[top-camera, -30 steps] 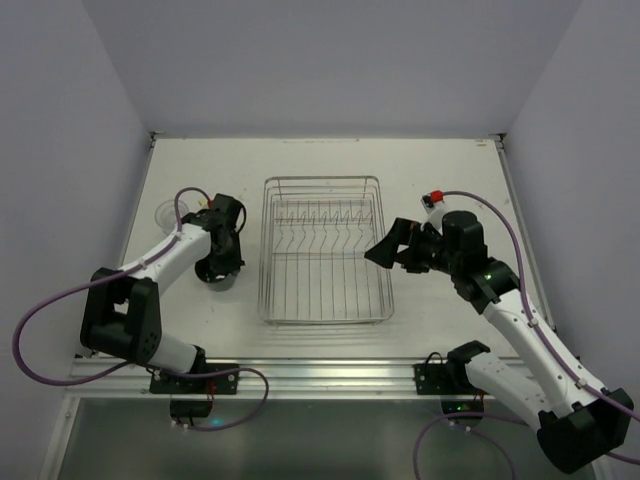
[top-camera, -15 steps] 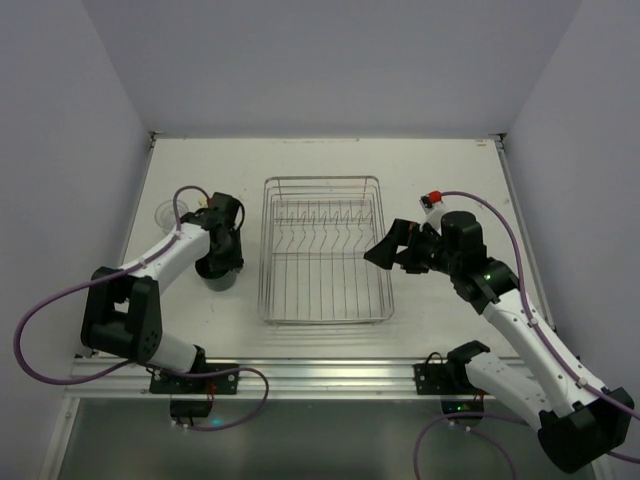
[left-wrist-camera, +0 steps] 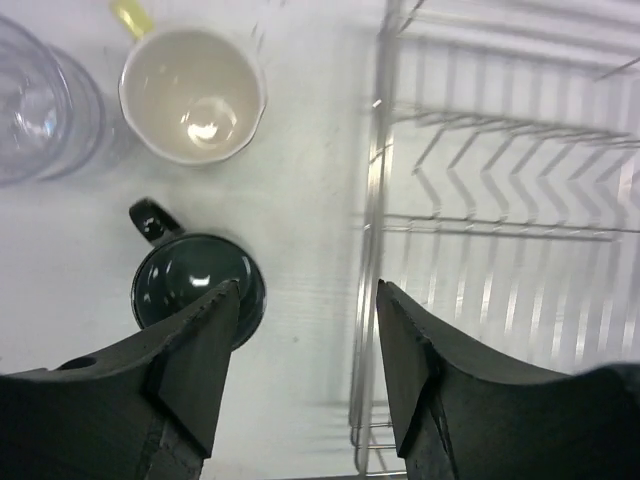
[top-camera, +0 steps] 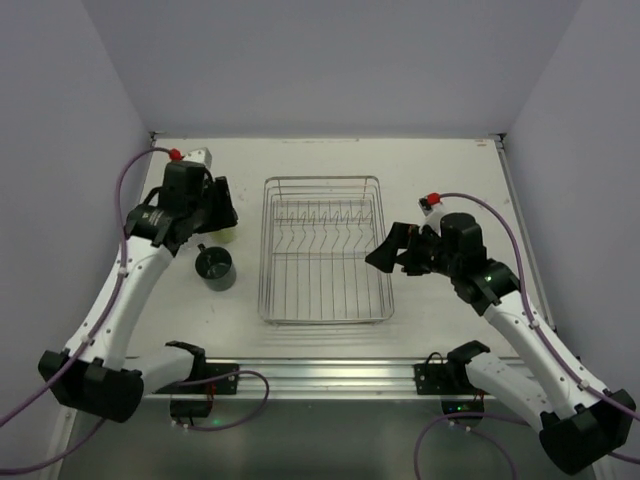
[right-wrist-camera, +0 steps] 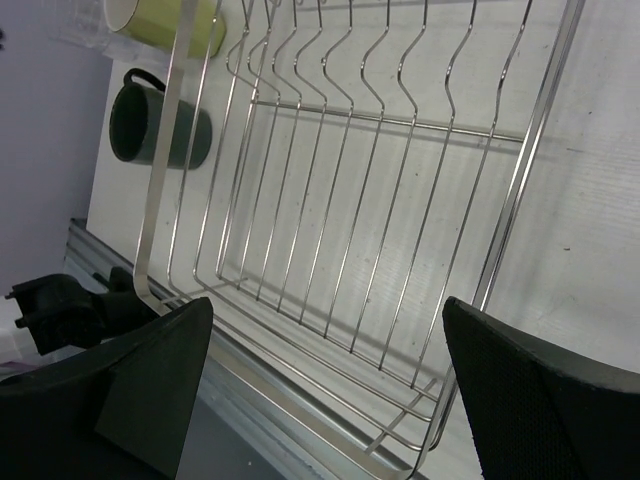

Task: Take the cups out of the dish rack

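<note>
The dish rack (top-camera: 325, 250) is a silver wire basket in the middle of the table, with no cups showing inside it (right-wrist-camera: 380, 170). To its left a dark mug (top-camera: 215, 268) stands upright on the table. The left wrist view shows that mug (left-wrist-camera: 190, 285), a pale cup with a yellow handle (left-wrist-camera: 192, 95) and a clear tumbler (left-wrist-camera: 35, 105), all on the table beside the rack (left-wrist-camera: 500, 200). My left gripper (left-wrist-camera: 308, 292) hangs open above the table between mug and rack, holding nothing (top-camera: 216, 215). My right gripper (top-camera: 385, 250) is wide open at the rack's right side (right-wrist-camera: 327, 310).
The pale walls stand close at the left, back and right. The aluminium rail (top-camera: 330, 375) with both arm bases runs along the near edge. The dark mug (right-wrist-camera: 155, 125) and the yellowish cup (right-wrist-camera: 165, 22) also show past the rack in the right wrist view.
My left gripper has opened, let go of the dark mug and risen toward the back left. The mug stays on the table. The right arm has not moved.
</note>
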Controlling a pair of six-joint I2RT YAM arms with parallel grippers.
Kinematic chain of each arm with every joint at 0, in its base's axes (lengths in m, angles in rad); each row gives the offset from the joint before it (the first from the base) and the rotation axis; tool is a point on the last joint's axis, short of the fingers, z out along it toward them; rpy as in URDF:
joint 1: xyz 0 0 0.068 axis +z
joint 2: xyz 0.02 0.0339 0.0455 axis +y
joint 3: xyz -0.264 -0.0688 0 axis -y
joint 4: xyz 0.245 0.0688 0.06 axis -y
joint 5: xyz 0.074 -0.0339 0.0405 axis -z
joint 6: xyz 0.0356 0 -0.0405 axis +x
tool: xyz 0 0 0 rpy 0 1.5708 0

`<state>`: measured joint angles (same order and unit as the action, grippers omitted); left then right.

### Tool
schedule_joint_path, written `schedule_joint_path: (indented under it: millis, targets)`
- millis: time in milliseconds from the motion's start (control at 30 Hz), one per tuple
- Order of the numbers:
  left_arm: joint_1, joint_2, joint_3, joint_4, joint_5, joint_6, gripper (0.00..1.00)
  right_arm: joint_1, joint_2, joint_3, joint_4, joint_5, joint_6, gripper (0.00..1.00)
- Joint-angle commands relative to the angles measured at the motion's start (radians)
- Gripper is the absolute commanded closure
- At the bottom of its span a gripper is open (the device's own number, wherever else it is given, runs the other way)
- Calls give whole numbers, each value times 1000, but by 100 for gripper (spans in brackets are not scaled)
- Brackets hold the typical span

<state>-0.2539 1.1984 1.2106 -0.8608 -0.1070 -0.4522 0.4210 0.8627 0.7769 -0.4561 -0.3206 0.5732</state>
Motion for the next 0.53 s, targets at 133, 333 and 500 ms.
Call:
schedule_joint_path:
  millis: [133, 333, 500]
  targets:
    - [10, -249, -37, 225, 440, -42, 27, 4, -94, -48, 36, 15, -52, 1]
    - [10, -344, -294, 535, 654, -146, 25, 5, -148, -142, 45, 28, -45, 1]
    - [10, -404, -399, 638, 678, -190, 23, 4, -171, -176, 17, 106, -26, 1]
